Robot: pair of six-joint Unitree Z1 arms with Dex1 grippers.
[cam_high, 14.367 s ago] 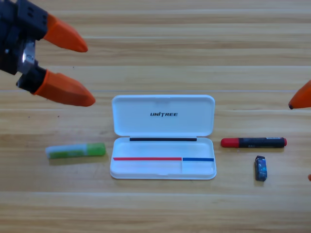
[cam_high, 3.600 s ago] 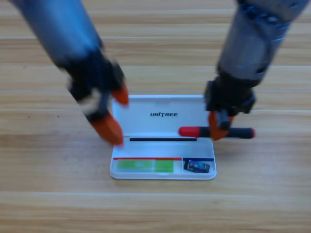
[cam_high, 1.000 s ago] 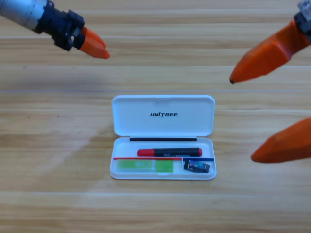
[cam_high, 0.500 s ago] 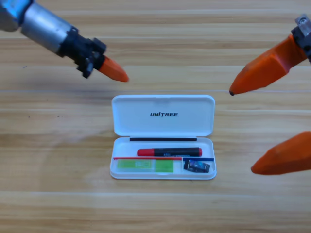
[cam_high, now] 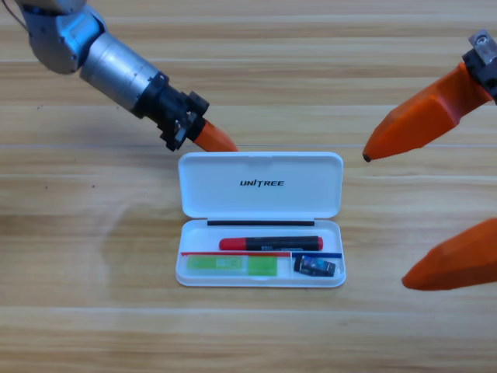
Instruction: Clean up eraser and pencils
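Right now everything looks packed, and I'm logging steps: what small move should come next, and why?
Probably the left gripper should tip the lid shut: marker, green stick and eraser all lie in the case, and it sits at the lid's top-left edge.

The thick red marker with a black barrel (cam_high: 270,243) lies flat and lengthwise in the upper compartment of the open white plastic case (cam_high: 260,273). The stubby light-green stick (cam_high: 231,266) lies lengthwise in the lower left compartment, just below the marker. The small dark blue-black rectangular eraser (cam_high: 314,266) lies in the lower right compartment, slightly tilted.
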